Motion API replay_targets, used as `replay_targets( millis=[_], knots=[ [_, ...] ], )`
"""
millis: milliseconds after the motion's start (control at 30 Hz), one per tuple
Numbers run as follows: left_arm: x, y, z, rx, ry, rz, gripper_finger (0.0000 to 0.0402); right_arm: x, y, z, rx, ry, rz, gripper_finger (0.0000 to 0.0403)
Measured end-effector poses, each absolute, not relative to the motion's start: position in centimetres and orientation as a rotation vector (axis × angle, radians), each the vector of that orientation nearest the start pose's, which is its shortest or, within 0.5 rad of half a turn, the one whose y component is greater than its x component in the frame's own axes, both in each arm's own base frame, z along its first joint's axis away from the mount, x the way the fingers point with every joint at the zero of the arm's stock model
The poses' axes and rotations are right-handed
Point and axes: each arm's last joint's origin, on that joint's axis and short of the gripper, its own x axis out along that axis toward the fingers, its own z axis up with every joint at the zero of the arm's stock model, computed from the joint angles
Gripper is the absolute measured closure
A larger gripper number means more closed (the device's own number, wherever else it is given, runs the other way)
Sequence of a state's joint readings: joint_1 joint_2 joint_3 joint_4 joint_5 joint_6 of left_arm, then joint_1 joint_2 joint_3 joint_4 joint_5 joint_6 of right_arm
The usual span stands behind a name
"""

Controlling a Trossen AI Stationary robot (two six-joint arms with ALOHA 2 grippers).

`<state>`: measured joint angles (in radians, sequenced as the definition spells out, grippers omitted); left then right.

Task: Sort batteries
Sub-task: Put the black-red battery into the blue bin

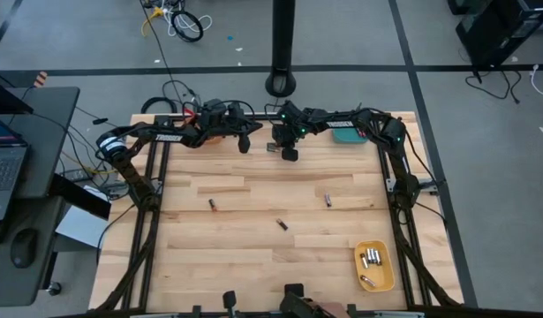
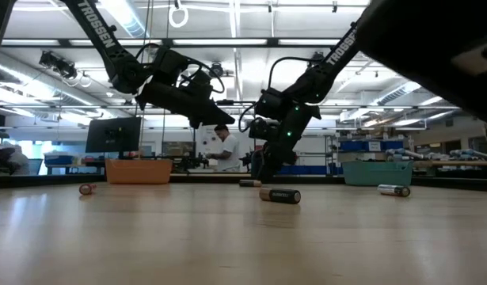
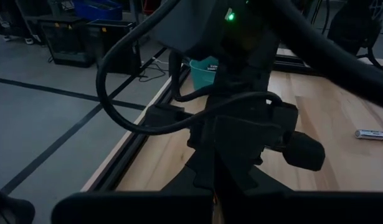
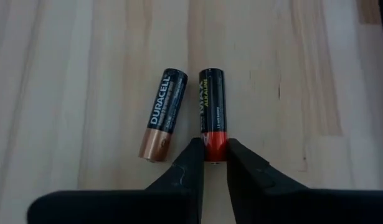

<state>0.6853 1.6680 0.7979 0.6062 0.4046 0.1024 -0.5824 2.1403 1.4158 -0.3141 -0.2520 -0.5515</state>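
Note:
Two batteries lie side by side on the wood in the right wrist view: a black and copper one (image 4: 159, 116) and a black one with a red end (image 4: 211, 111). My right gripper (image 4: 214, 152) points down at the far middle of the table (image 1: 289, 152), shut on the red-ended one. Three more batteries lie apart on the table (image 1: 213, 205) (image 1: 282, 224) (image 1: 328, 200). My left gripper (image 1: 245, 143) (image 2: 198, 120) hangs shut above the far edge, left of the right gripper, touching nothing. My right gripper pinches the black battery by its red end (image 4: 214, 138) between its two fingertips (image 4: 192, 155). The fingers come from above, pointing down, and sit across that end. The battery lies flat on the wood, its black end pointing away from the fingers.
A yellow bin (image 1: 386, 265) with several batteries stands near the table's right near corner. A teal bin (image 1: 349, 135) sits at the far right and an orange bin (image 2: 138, 170) at the far left under the left arm. A person (image 2: 225, 150) stands in the room beyond.

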Motion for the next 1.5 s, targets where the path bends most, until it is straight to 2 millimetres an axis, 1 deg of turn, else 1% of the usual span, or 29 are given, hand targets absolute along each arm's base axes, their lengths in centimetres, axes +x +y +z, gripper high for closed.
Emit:
replay_targets(
  millis=[200, 333, 400, 500, 600, 700, 800, 867, 933, 1033, 1133, 1233, 1333, 1500],
  knots=[
    [27.1, 20.7, 19.3, -0.037, 0.243, 0.267, 0.0396, 37.1, -22.6, 12.7, -0.196, 1.037, -0.037, 0.0348],
    [27.1, 20.7, 19.3, -0.037, 0.243, 0.267, 0.0396, 36.4, -22.4, 13.7, -0.203, 1.095, -0.068, 0.0348],
    [27.1, 20.7, 19.3, -0.036, 0.242, 0.267, 0.0396, 35.8, -22.4, 15.2, -0.198, 1.103, -0.104, 0.0348],
    [27.1, 20.7, 19.3, -0.017, 0.239, 0.265, 0.0396, 34.6, -22.2, 18.3, -0.185, 1.102, -0.174, 0.0348],
    [27.1, 20.7, 19.3, 0.006, 0.243, 0.262, 0.0396, 33.0, -21.7, 21.2, -0.114, 1.128, -0.279, 0.0348],
    [27.1, 20.7, 19.3, 0.017, 0.245, 0.261, 0.0396, 30.5, -21.7, 23.4, 0.018, 1.174, -0.419, 0.0348],
    [27.1, 20.7, 19.3, 0.041, 0.248, 0.258, 0.0396, 27.7, -21.8, 24.2, 0.159, 1.232, -0.614, 0.0348],
    [27.1, 20.7, 19.3, 0.049, 0.249, 0.257, 0.0396, 25.7, -21.5, 24.1, 0.269, 1.254, -0.738, 0.0348],
    [27.1, 20.7, 19.3, 0.065, 0.251, 0.255, 0.0396, 23.8, -21.1, 23.6, 0.37, 1.249, -0.842, 0.0348],
    [27.1, 20.7, 19.3, 0.07, 0.252, 0.254, 0.0396, 21.0, -20.4, 21.8, 0.502, 1.225, -0.968, 0.0348],
    [27.1, 20.7, 19.3, 0.085, 0.254, 0.252, 0.0396, 18.9, -19.8, 20.0, 0.613, 1.18, -1.073, 0.0348],
    [27.1, 20.7, 19.3, 0.1, 0.256, 0.25, 0.0396, 17.8, -19.6, 18.6, 0.677, 1.114, -1.14, 0.0348],
    [27.1, 20.7, 19.3, 0.113, 0.258, 0.249, 0.0396, 17.1, -19.9, 17.8, 0.722, 1.068, -1.189, 0.0348],
    [27.1, 20.7, 19.3, 0.116, 0.258, 0.248, 0.0396, 16.2, -20.9, 16.2, 0.804, 1.063, -1.272, 0.0348]
  ],
)
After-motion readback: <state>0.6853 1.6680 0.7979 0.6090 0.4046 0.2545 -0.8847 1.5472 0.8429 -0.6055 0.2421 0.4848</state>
